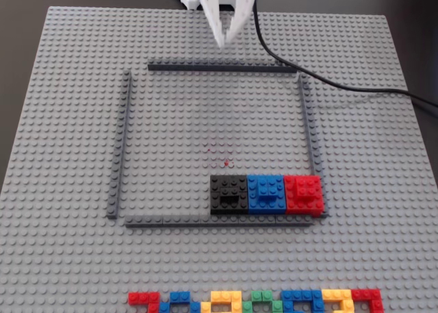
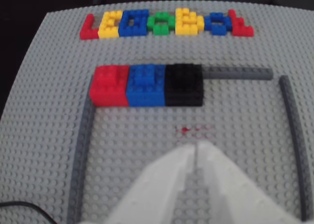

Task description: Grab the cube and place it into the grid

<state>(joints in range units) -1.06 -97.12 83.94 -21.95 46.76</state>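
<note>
Three studded blocks sit lower right inside the dark grey bar grid [image 1: 305,121]; the black Lego cube [image 1: 228,194] is leftmost. White gripper [image 1: 223,39], top centre, is clenched, empty; approach next.

The cube [image 1: 228,194] [image 2: 183,85] is a small black square block of studded bricks, lying flat inside the grid [image 1: 123,143] [image 2: 82,155], against the bar nearest the baseplate's front edge in the fixed view. The grid is a square outline of four thin dark grey bars, gapped at corners
</note>
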